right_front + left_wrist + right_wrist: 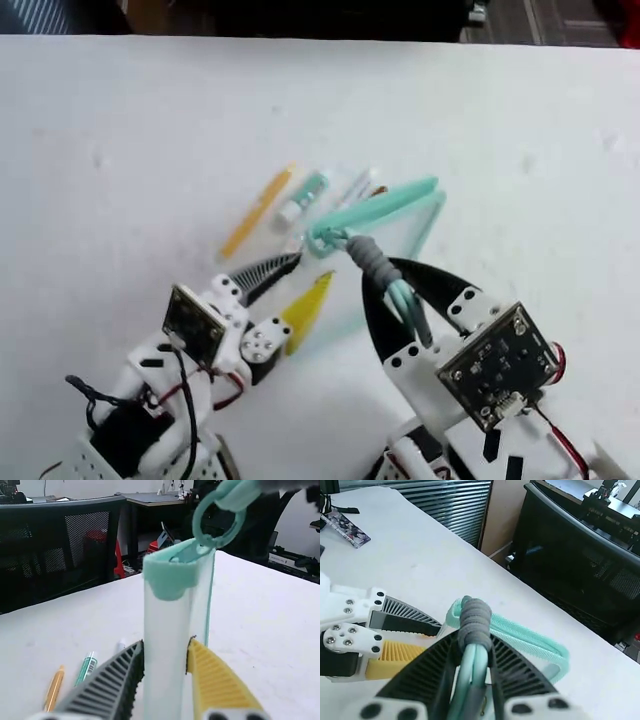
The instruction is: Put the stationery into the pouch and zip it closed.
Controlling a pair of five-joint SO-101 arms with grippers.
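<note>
The clear pouch with teal trim point(405, 212) lies mid-table, its near end pinched between the grey and yellow fingers of my left gripper point(312, 268), which is shut on it. In the left wrist view the pouch point(167, 630) stands on edge between those fingers point(115, 680). My right gripper point(395, 285) is shut on the teal zipper loop point(400, 300) with its grey wrap point(474, 617). The zipper's teal ring point(215, 520) hangs above the pouch end. An orange pen point(257, 212), a green-and-white pen point(303, 197) and a third pen point(356, 187) lie on the table beside the pouch.
The white table point(150, 130) stretches wide around the pouch and pens. Both arms crowd the front edge. A black chair point(580, 565) and desks stand beyond the table. A small card point(345, 527) lies far off on the table.
</note>
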